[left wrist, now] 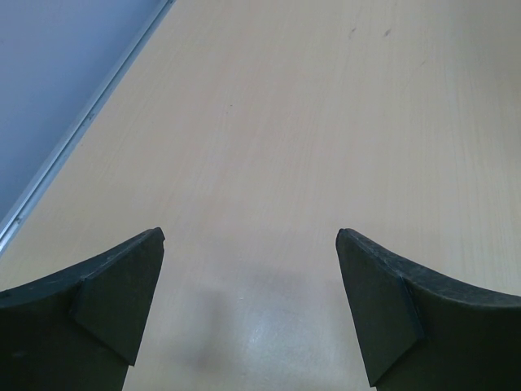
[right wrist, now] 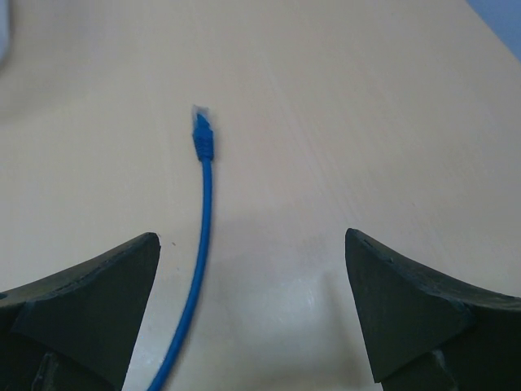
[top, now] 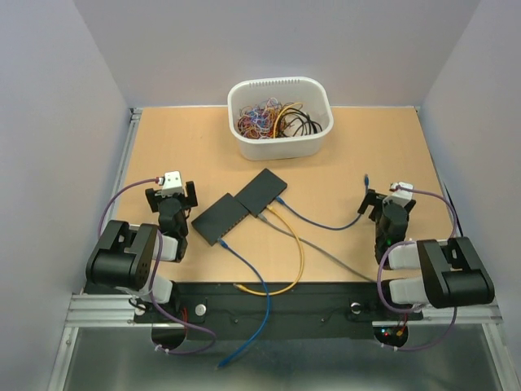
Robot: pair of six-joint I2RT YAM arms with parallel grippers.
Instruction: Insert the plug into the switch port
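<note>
Two black switches lie at the table's centre, the left switch (top: 220,218) and the right switch (top: 262,192). A blue cable (top: 317,221) runs from the right switch to a free blue plug (top: 367,177) (right wrist: 201,134) lying flat on the table. My right gripper (top: 389,202) (right wrist: 251,238) stands open just behind that plug, and the cable (right wrist: 202,252) passes between its fingers, nearer the left one. My left gripper (top: 171,198) (left wrist: 250,235) is open over bare table, left of the switches, holding nothing.
A white basket (top: 317,142) of tangled cables stands at the back centre. A yellow cable (top: 299,257), a grey cable (top: 334,259) and a second blue cable (top: 254,277) trail from the switches toward the near edge. Grey walls close in the table's sides.
</note>
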